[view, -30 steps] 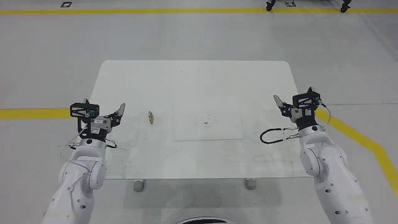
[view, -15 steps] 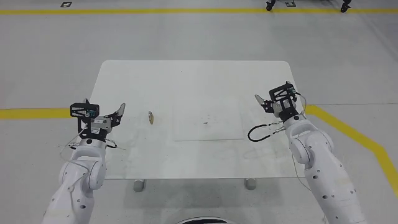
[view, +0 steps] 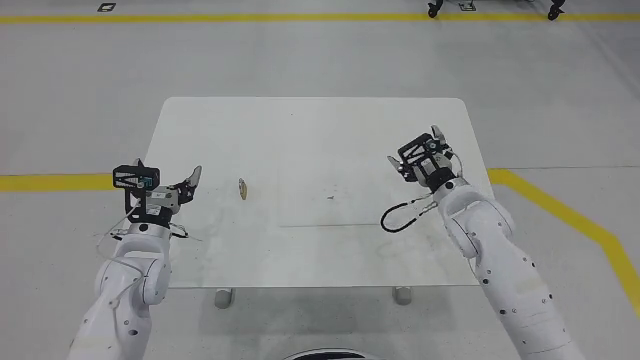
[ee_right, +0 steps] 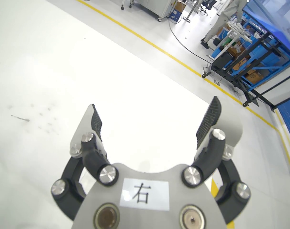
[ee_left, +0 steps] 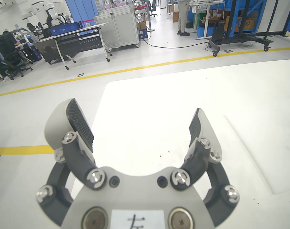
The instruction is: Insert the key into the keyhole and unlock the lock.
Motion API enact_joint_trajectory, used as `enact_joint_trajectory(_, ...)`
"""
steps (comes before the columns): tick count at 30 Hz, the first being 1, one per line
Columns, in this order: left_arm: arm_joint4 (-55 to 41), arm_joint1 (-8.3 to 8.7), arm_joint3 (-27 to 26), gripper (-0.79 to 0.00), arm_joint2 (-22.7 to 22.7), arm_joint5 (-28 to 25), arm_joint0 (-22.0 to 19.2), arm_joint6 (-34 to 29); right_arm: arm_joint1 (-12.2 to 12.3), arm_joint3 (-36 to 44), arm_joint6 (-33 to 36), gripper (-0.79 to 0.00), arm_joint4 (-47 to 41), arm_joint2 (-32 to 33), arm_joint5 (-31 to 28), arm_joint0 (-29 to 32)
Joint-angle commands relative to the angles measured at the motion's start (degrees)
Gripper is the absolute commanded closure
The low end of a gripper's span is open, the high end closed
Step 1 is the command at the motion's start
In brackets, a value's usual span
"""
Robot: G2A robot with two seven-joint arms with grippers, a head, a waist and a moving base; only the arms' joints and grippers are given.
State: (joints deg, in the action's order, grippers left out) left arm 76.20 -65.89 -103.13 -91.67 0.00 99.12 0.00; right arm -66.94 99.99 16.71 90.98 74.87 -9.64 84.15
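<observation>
Left end effector [view: 188, 182]: fingers spread wide, holding nothing, above the left edge of the surface [view: 300, 125].
Right end effector [view: 415, 150]: fingers spread wide, empty, above the surface.
Brass-coloured item [view: 243, 188]: lies on the surface near the left end effector, on its side toward the right end effector and well apart from that one; too small to tell lock from key.
Thin dark sliver [view: 332, 197]: on the surface between the two, nearer the right end effector.

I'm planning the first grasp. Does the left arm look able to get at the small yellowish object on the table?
Probably yes: the left gripper is open and empty, and the small yellowish object lies close to its right on the white table, nothing standing between them.
</observation>
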Motion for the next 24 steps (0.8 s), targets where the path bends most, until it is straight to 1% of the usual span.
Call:
enact_joint_trajectory(1,0.0,0.00,0.0,-0.785,0.0,0.0,0.0,0.0,-0.4,-1.5,2.0,-0.785,1.7,-3.8,-1.7,-2.4)
enact_joint_trajectory(5,0.0,0.00,0.0,-0.785,0.0,0.0,0.0,0.0,-1.5,-6.7,4.6,-0.785,2.2,-10.0,-5.2,-7.9)
enact_joint_trajectory(8,0.0,0.00,0.0,-0.785,0.0,0.0,0.0,0.0,-2.1,-9.7,2.6,-0.785,2.4,-13.1,-7.6,-10.3)
enact_joint_trajectory(11,0.0,0.00,0.0,-0.785,0.0,0.0,0.0,0.0,-2.2,-12.1,0.7,-0.785,4.3,-15.3,-12.6,-12.0)
enact_joint_trajectory(14,0.0,0.00,0.0,-0.785,0.0,0.0,0.0,0.0,-2.1,-13.7,-1.7,-0.785,5.6,-16.4,-17.3,-13.0)
enact_joint_trajectory(18,0.0,0.00,0.0,-0.785,0.0,0.0,0.0,0.0,-1.8,-16.0,-4.8,-0.785,5.7,-17.1,-25.0,-14.8)
enact_joint_trajectory(21,0.0,0.00,0.0,-0.785,0.0,0.0,0.0,0.0,-2.0,-17.7,-6.5,-0.785,4.7,-18.3,-28.8,-16.7)
enact_joint_trajectory(24,0.0,0.00,0.0,-0.785,0.0,0.0,0.0,0.0,-2.5,-20.8,-7.2,-0.785,3.3,-19.7,-31.1,-18.9)
